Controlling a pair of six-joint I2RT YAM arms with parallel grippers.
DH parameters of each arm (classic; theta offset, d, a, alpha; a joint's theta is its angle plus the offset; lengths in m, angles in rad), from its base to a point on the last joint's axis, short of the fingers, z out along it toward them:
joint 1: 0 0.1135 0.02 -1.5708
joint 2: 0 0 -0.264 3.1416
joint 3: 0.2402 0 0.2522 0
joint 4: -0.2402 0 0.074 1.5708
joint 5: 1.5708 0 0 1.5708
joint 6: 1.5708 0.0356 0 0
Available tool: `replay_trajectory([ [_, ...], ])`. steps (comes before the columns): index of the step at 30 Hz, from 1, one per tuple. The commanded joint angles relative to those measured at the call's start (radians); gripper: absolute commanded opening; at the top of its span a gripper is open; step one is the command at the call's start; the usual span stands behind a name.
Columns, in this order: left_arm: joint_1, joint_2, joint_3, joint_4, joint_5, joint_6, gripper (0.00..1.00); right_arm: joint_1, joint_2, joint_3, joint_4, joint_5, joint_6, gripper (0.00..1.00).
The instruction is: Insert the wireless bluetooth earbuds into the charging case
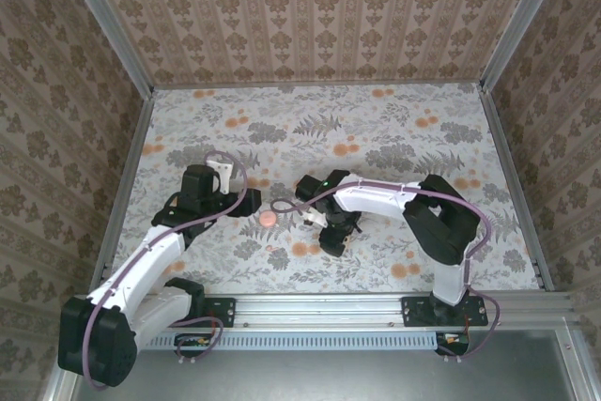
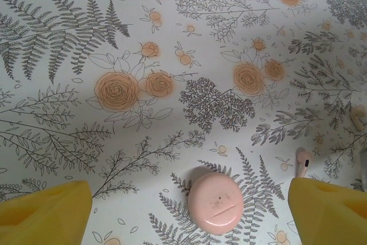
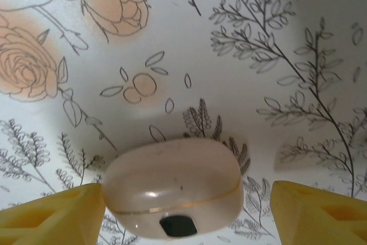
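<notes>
On the desk (image 1: 394,138), left jaws gape wide, holding nothing. Right jaws stand open either side of a pale gold-seamed shell (image 3: 172,193), unclamped; what it is, I cannot tell. In the left wrist view the pink charging case (image 2: 217,202) sits bottom centre, earbuds (image 2: 302,160) (image 2: 358,116) toward the right edge.

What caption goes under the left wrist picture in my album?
Pink charging case on the flowery table between the left arm's open jaws, two earbuds lying to its right.

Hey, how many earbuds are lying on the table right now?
2. The first earbud lies beside the pink case; the second earbud lies beyond it.
</notes>
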Motion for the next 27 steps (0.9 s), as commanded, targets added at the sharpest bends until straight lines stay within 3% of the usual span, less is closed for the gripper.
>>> replay_trajectory([
  [1,-0.004,-0.017,0.0,-0.023,-0.014,0.011,0.89,0.008,0.029,0.026,-0.009,-0.013,0.005,0.71],
  [13,-0.004,-0.047,0.006,0.016,0.018,0.05,0.89,0.002,-0.013,-0.004,0.049,-0.052,0.18,0.48],
  [23,-0.013,-0.17,0.009,0.189,0.184,0.129,0.86,-0.075,-0.298,0.02,0.096,-0.101,0.558,0.46],
  [27,-0.086,-0.169,0.018,0.285,0.18,0.115,0.84,-0.136,-0.453,-0.013,0.193,-0.151,0.755,0.46],
])
